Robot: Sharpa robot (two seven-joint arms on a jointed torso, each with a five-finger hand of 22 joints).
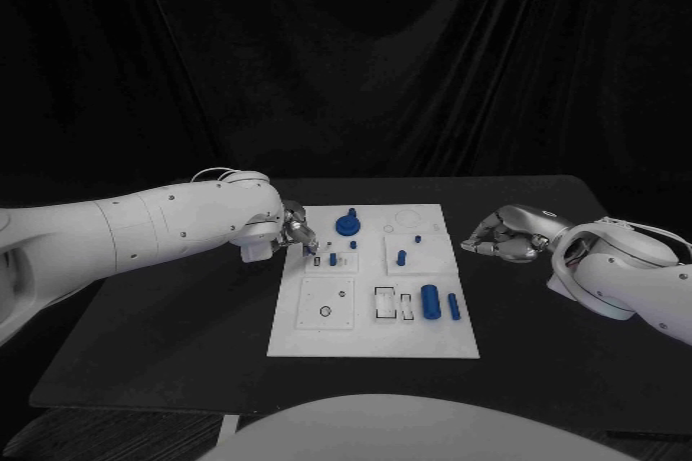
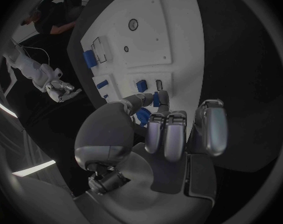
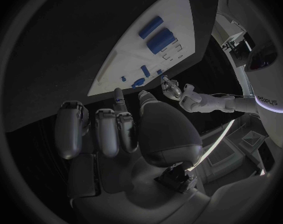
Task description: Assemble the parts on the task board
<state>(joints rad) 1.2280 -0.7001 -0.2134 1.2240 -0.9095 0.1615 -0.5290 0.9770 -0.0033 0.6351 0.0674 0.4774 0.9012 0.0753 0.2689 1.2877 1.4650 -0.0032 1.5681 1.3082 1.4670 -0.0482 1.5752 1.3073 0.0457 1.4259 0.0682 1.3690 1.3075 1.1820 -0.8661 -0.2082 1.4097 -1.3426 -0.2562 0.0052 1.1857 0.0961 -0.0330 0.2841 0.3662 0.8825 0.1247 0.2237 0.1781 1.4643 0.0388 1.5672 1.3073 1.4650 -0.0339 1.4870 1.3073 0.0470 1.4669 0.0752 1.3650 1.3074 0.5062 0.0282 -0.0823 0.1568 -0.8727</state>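
- A black table fills the lower half of the head view, with a dark curtain behind it
- The white task board lies in the middle of the picture
- Blue parts sit on the board: a big round one near the top, two long ones at the lower right, and small pegs in the middle
- The left hand is at the board's upper left edge. It pinches a small blue part between thumb and fingers
- The right hand is over the table just right of the board, fingers curled in, holding nothing
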